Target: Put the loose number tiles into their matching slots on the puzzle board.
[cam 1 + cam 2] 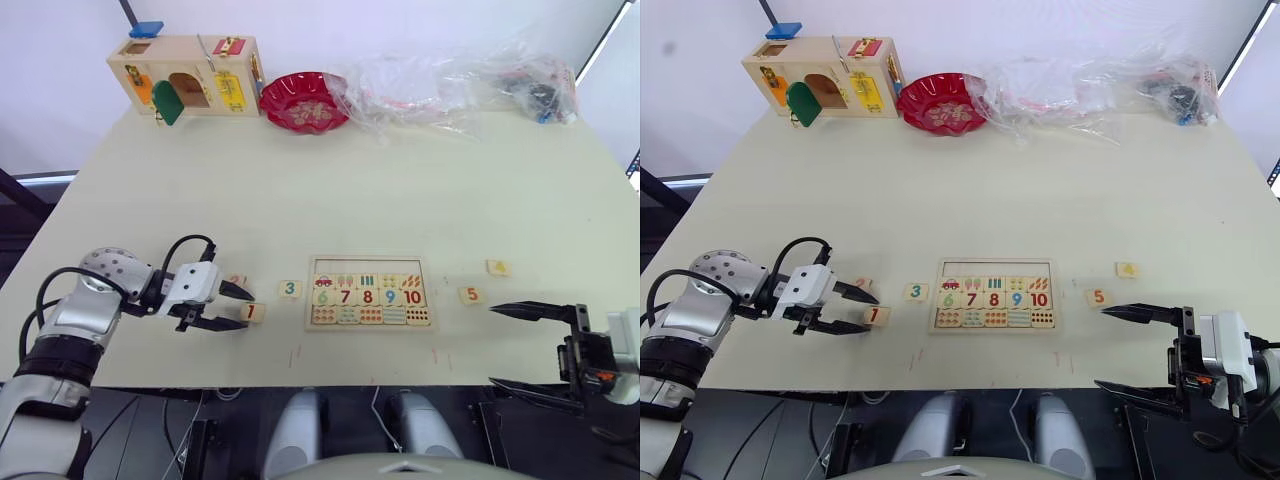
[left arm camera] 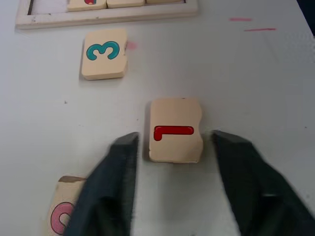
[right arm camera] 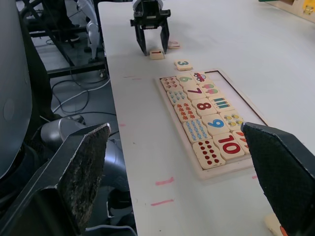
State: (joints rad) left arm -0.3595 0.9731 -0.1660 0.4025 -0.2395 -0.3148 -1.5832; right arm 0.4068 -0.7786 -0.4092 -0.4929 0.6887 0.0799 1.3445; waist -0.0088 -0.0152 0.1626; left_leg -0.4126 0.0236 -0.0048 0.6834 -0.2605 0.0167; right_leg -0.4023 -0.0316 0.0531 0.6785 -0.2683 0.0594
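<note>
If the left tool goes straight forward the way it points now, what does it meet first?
Most likely the 1 tile: it lies flat on the table between the open fingers of the left tool, just ahead of the tips. Beyond it, a little to one side, lies the 3 tile, then the board.

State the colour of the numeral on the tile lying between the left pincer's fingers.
Red: the numeral 1 tile shows best in the left wrist view.
</note>
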